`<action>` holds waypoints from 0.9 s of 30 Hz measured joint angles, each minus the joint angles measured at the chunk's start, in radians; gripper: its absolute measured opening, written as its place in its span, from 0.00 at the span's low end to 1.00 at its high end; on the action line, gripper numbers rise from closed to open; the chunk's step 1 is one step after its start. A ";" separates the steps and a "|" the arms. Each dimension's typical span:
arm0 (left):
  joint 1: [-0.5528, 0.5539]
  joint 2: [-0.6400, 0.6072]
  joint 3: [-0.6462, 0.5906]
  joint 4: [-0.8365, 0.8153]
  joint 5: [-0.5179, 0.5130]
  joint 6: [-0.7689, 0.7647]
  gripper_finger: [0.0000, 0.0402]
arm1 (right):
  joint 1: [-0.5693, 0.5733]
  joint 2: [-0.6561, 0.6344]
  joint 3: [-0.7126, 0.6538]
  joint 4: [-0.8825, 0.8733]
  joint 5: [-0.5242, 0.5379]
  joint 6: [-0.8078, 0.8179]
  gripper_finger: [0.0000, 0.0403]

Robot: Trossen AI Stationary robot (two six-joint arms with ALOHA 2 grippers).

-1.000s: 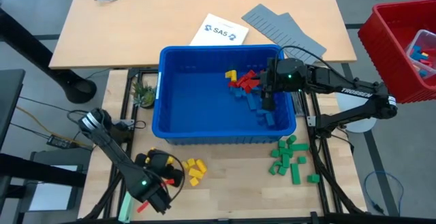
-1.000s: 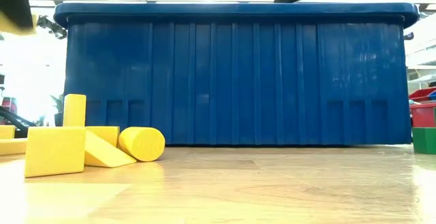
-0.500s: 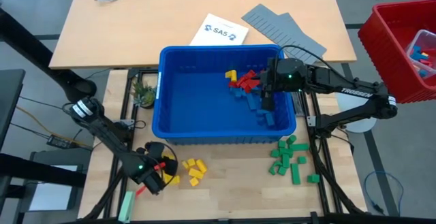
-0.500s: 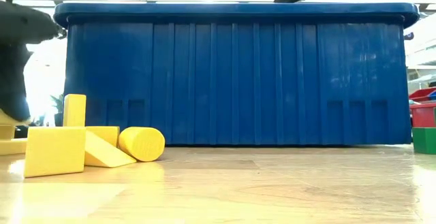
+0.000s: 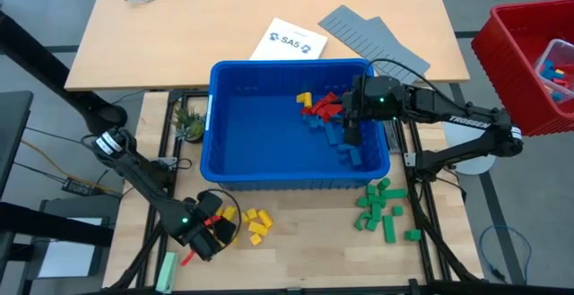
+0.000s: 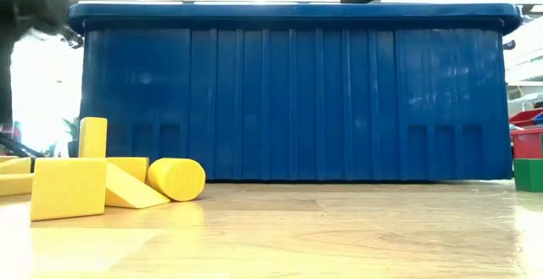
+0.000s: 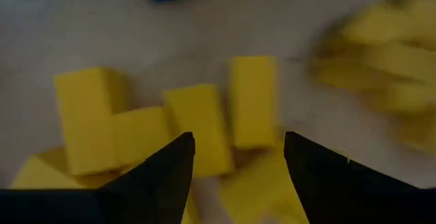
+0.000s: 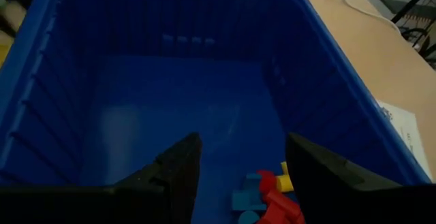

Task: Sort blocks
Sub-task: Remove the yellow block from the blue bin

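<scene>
Blocks (image 7: pixel 197 125) beneath newly opened left jaws.

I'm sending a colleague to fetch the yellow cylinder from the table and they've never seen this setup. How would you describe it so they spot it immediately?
Start at the big blue bin in the middle of the table. In front of its left corner lies a small pile of yellow blocks. The yellow cylinder lies on its side at that pile's right edge, the only round piece there; its neighbours are square-edged or wedge-shaped.

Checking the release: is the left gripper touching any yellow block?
Apart. In the left wrist view the left gripper is open with bare space between its fingers, the yellow blocks lying beyond.
</scene>
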 joint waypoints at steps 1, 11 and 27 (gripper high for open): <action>0.000 0.000 0.036 -0.010 -0.007 0.026 0.60 | 0.000 0.000 0.000 0.004 0.001 0.000 0.49; 0.068 -0.002 0.548 -0.347 -0.298 0.309 0.60 | -0.021 0.000 0.000 0.030 0.000 -0.008 0.49; 0.620 -0.002 0.827 -0.179 -0.485 1.157 0.60 | -0.084 0.000 0.000 0.039 0.081 -0.078 0.49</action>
